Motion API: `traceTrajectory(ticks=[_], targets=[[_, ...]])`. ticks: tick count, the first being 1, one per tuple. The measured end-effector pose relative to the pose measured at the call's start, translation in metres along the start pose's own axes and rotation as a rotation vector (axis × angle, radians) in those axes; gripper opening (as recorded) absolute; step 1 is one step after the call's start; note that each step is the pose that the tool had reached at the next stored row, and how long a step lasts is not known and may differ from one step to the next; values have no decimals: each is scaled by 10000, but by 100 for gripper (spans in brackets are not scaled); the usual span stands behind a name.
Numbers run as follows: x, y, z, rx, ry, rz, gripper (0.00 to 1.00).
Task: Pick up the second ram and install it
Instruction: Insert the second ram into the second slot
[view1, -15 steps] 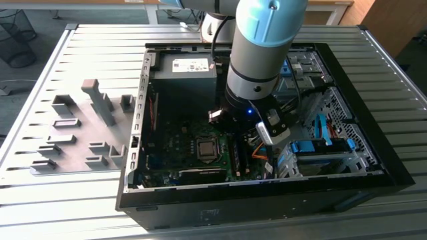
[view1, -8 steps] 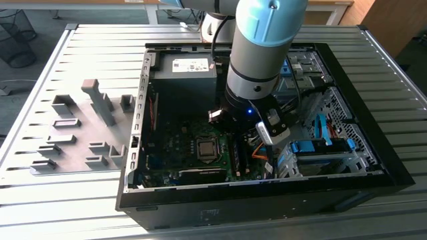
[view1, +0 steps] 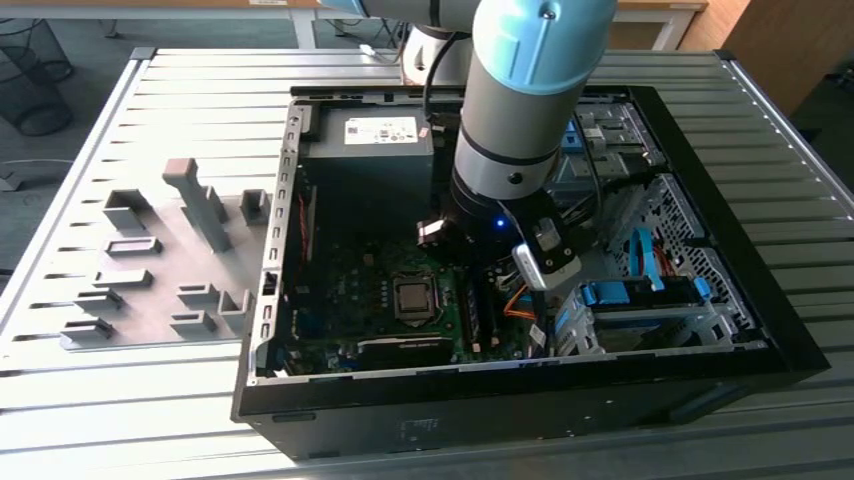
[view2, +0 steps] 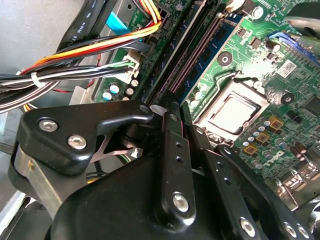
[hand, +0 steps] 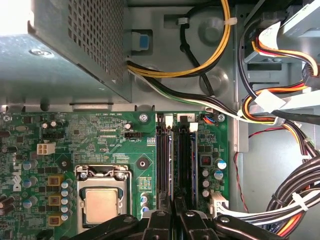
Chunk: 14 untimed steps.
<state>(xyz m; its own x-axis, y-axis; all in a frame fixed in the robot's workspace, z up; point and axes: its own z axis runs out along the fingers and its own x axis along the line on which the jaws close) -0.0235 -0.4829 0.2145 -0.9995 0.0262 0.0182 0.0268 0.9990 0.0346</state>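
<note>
exterior view: an open black computer case (view1: 747, 330) lies on a slatted metal table (view1: 147, 390). inside it are the green motherboard (view1: 354, 300), the square processor socket (view1: 415, 298), a grey power supply box (view1: 367, 150) and blue drive brackets (view1: 641, 295). the robot arm (view1: 521, 130) reaches down into the case and hides the far end of the memory slots (view1: 470, 310). grey fixture blocks (view1: 160, 260) stand on the table toward the exterior view's left.

first wrist view: the gripper (hand: 173, 212) sits directly over the black memory slots (hand: 176, 150), beside the processor socket (hand: 102, 197). its fingers are drawn close together on a thin dark stick, the second ram (hand: 172, 172), standing edge-on in a slot; most of it is hard to make out. bundled cables (hand: 280, 115) run along the case wall.

second wrist view: the gripper (view2: 172, 127) body covers the near part of the slots (view2: 192, 50); the stick itself cannot be told apart here.
</note>
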Motion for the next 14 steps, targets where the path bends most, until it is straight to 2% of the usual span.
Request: traceTrajectory(ticks=[14], targets=[[-1,0,16,-2,0,0,14]])
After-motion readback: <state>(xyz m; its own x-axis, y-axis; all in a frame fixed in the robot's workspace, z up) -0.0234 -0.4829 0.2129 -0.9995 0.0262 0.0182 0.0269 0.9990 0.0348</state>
